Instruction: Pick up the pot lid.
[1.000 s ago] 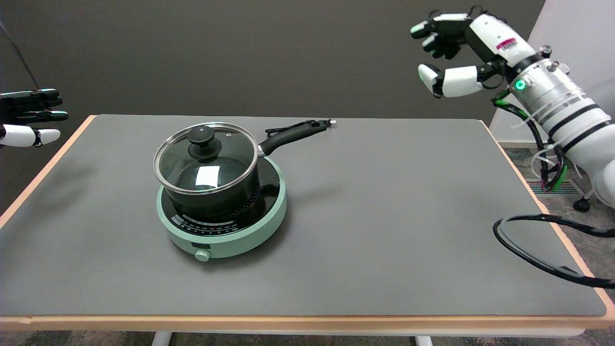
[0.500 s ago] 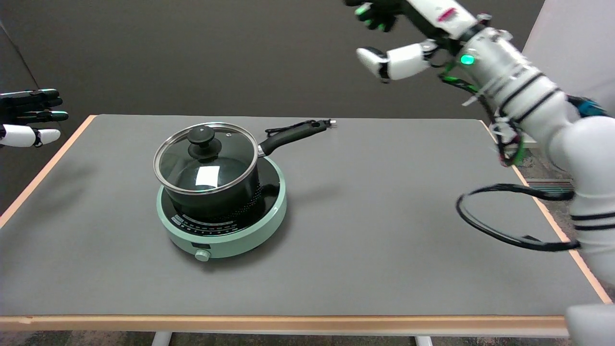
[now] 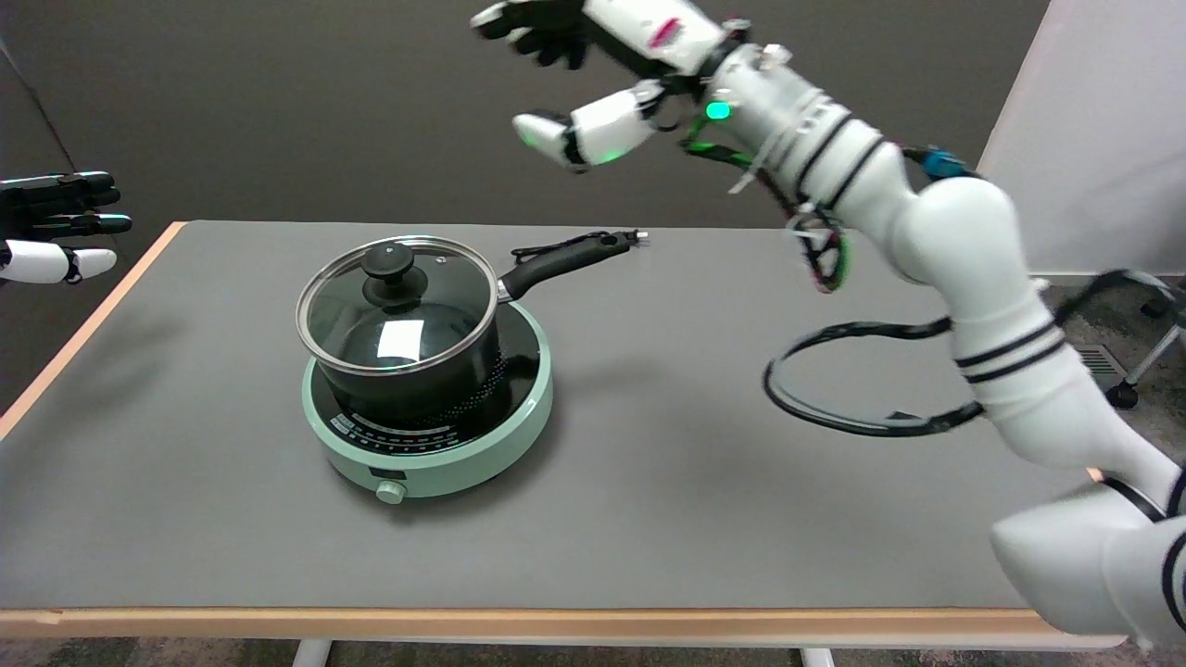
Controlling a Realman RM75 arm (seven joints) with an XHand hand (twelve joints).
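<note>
Right now the robot hand (image 3: 593, 69) hangs high in the air, up and to the right of the pot as the head view shows it, with its fingers spread apart and nothing in them. Well below it and off to the left, the glass lid (image 3: 397, 304) sits closed on the black pot (image 3: 417, 371), which stands on a round green hotplate (image 3: 428, 435) on the table (image 3: 741, 500). So the lid lies down and leftward from the robot hand, with a clear gap of air between them; nothing touches.

The part to take hold of is the black knob (image 3: 389, 269) standing upright at the lid's middle. Being round, the lid has no long axis of its own to line up with. What does point somewhere is the pot's handle (image 3: 565, 259), which runs out to the right and away toward the table's far edge, ending roughly under the robot hand. I judge the reach has to pass over that handle and come down on the knob from above, fingers either side of it.

The idle left hand (image 3: 56, 227) floats off the table's left edge, also clear of the pot, and plays no part.
</note>
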